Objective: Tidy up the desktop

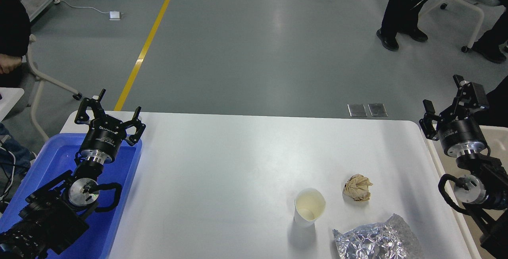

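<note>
The white desktop (222, 179) fills the middle of the head view. On its right part stand a white paper cup (308, 207), upright and open, a crumpled brown paper ball (357, 187) and a crumpled silver foil bag (377, 240) at the front edge. My left gripper (109, 110) is open and empty above the far end of the blue tray (47, 159) at the table's left. My right gripper (446, 96) is open and empty, past the table's right edge, above the beige bin (494, 140).
People's legs (401, 8) and a wheeled chair (468, 8) are on the grey floor beyond the table at the back right. A person and chair frame (39, 80) are at the far left. A yellow floor line (149, 40) runs away from the table.
</note>
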Controlling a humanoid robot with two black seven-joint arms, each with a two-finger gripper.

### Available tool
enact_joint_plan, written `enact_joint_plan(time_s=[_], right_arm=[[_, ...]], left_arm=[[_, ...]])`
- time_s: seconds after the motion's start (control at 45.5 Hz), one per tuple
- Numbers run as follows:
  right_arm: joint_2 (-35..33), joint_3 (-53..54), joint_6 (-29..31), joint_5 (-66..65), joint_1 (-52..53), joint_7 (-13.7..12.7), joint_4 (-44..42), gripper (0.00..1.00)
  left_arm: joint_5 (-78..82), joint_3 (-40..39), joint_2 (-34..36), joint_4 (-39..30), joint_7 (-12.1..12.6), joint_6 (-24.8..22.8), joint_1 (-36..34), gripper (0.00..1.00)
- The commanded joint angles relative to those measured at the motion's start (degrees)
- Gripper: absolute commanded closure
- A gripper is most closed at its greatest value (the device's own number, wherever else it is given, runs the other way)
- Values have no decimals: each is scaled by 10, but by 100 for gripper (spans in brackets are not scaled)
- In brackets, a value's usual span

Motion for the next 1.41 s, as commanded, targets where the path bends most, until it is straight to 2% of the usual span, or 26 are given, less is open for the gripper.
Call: enact_joint_plan(time_s=[0.0,0.527,0.637,1.011,1.385], right_arm=[[0,0,-2,1,-1,-1,-6,0],[6,-21,5,8,19,-1,-36,0],[-19,-83,5,6,44,-1,-36,1],[-97,-425,5,-27,203,0,-33,0],[-128,-585,8,-257,359,0,4,0]], left_arm=[[0,0,0,0,0,0,0,0],[0,0,0,0,0,0,0,0],[-1,0,0,0,0,0,0,0],[-1,0,0,0,0,0,0,0],[-1,0,0,0,0,0,0,0]])
